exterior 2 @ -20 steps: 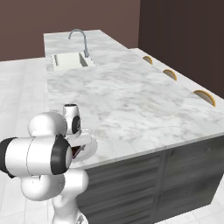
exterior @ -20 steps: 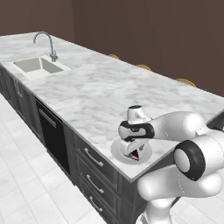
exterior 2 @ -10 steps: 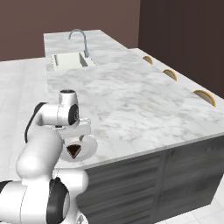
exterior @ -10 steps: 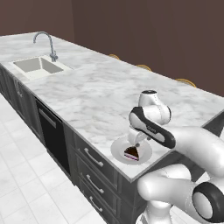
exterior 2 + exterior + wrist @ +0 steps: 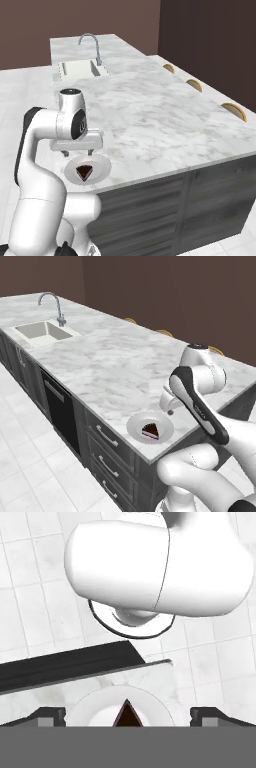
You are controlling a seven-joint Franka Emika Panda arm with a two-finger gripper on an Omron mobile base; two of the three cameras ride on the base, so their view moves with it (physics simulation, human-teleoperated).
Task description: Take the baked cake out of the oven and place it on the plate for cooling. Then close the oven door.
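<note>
- A second ago the hand (image 5: 76, 151) sat low over the plate (image 5: 100, 165) with its body covering the plate's middle; now it has lifted clear and hangs just above the plate's far rim, with the arm swung up and back.
- Its two fingers stand spread wide, one to each side, and nothing is between them. In the hand view the two dark fingertips (image 5: 50, 716) flank the plate well apart from the cake (image 5: 128, 714).
- The cake (image 5: 150, 430) now lies uncovered on the plate (image 5: 135, 423), free of the hand. I judge that the placing half of the task is done and that the release has just been completed.
- What is left, by my reading, is shutting the oven door. No oven can be made out from either base camera, so the base will likely have to drive or turn before that step can start.
- The plate rests at the near corner of the counter (image 5: 110, 368), close to the front edge above the drawers.
- The cake is a small dark reddish-brown wedge with an almost black top, far smaller than the plate, sitting roughly in its middle with its point towards the front edge.
- It appears to lie flat and steady, touching only the plate.
</note>
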